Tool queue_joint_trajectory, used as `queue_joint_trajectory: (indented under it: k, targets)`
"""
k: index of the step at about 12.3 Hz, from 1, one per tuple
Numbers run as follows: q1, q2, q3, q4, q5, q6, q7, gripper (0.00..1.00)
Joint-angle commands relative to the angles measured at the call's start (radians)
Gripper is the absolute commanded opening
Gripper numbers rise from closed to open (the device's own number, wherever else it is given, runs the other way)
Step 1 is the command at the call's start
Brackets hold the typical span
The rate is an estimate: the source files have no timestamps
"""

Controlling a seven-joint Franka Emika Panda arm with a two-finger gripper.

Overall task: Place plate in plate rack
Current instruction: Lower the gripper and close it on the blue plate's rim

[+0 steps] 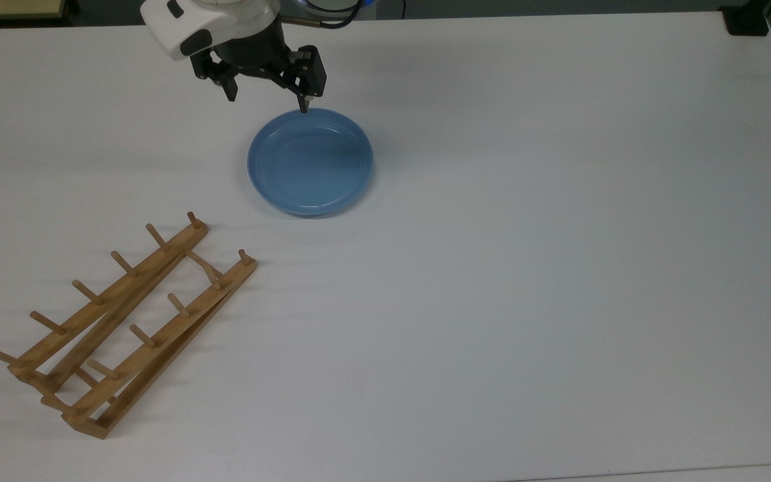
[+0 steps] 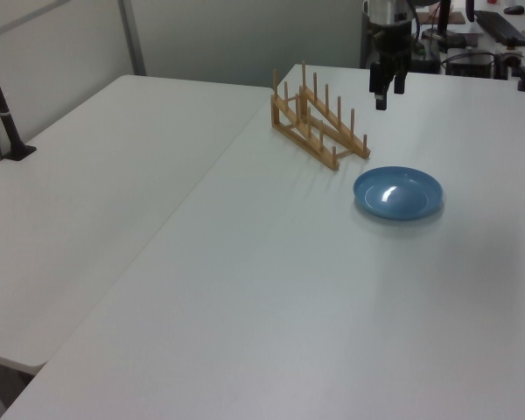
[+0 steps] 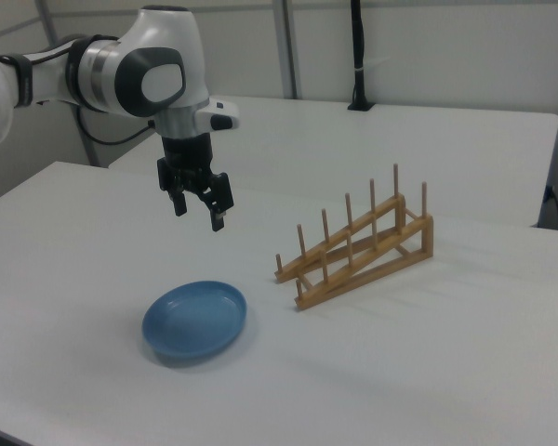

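Note:
The light-blue plate (image 1: 310, 162) lies flat on the white table, upright and untouched; it also shows as plate (image 2: 397, 192) and plate (image 3: 195, 319). The wooden plate rack (image 1: 118, 325) stands apart toward the top view's lower left, seen too as plate rack (image 2: 319, 118) and plate rack (image 3: 358, 251), with nothing in it. My gripper (image 1: 267, 100) hangs in the air, open, holding nothing. In the top view one fingertip (image 1: 304, 107) overlaps the plate's upper rim. The right view shows my gripper (image 3: 198, 216) well above the plate; my gripper (image 2: 381, 98) points down.
A second white table (image 2: 96, 175) adjoins the one I work on. A black post (image 2: 4, 114) stands on it, also visible as post (image 3: 358, 56). Dark equipment (image 2: 499, 26) sits at the left view's upper right, beyond the table.

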Motion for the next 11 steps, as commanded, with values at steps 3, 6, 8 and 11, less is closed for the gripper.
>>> queue_joint_trajectory:
  k: [3, 6, 8, 11]
  targets:
    - [-0.019, 0.057, -0.034, -0.029, 0.016, 0.062, -0.183, 1.00]
    - [-0.019, 0.101, -0.063, -0.056, 0.017, 0.064, -0.350, 0.97]
    - [-0.017, 0.138, -0.074, -0.078, 0.017, 0.065, -0.423, 0.92]
    - [0.006, 0.228, -0.074, -0.093, 0.011, 0.131, -0.423, 0.72]
